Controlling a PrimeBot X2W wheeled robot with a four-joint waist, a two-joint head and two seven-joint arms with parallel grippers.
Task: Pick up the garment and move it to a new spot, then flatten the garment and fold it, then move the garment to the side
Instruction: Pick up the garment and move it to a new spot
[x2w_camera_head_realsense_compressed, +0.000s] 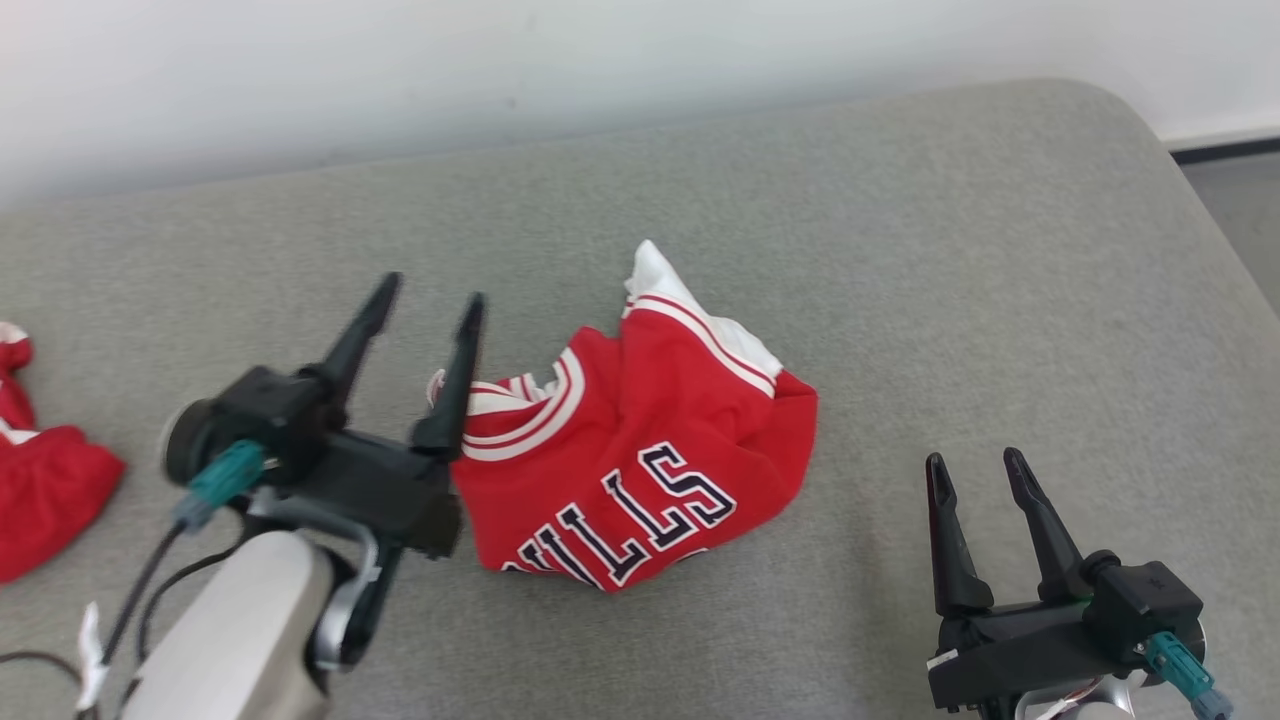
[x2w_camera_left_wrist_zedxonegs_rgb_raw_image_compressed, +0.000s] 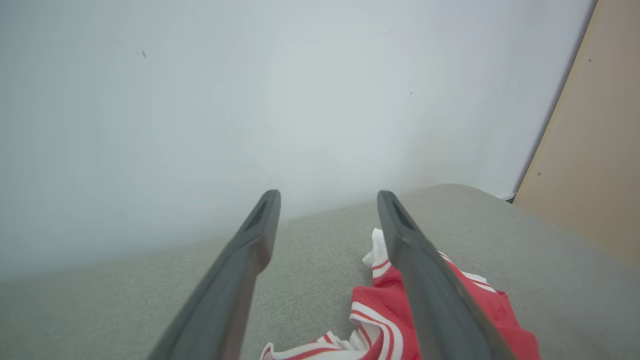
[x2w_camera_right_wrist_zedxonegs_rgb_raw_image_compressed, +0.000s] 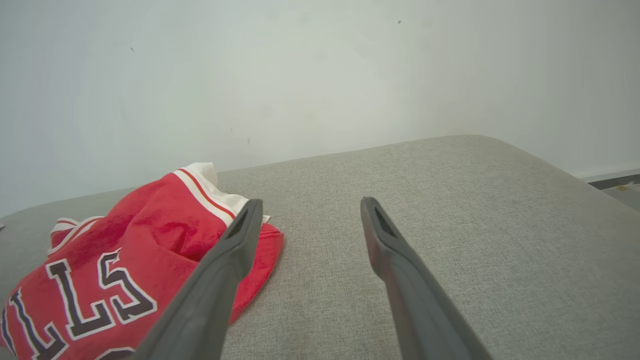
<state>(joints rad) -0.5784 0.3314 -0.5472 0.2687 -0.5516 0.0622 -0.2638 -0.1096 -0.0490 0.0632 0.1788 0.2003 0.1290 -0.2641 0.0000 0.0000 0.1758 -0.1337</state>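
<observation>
Garment (x2w_camera_head_realsense_compressed: 640, 470) crumpled on grey cushion (x2w_camera_head_realsense_compressed: 900, 250), left hand (x2w_camera_head_realsense_compressed: 433, 290) splayed alongside

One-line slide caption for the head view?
Crumpled red jersey on grey cushion; left hand open by its collar, right hand open, apart from it.

Open cushion (x2w_camera_head_realsense_compressed: 1000, 300) beyond jersey (x2w_camera_head_realsense_compressed: 640, 470) (crumpled)

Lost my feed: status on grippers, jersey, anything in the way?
Left gripper open, empty. Right gripper open, empty. Jersey crumpled on grey cushion, collar beside left gripper. Another red garment far left.
</observation>
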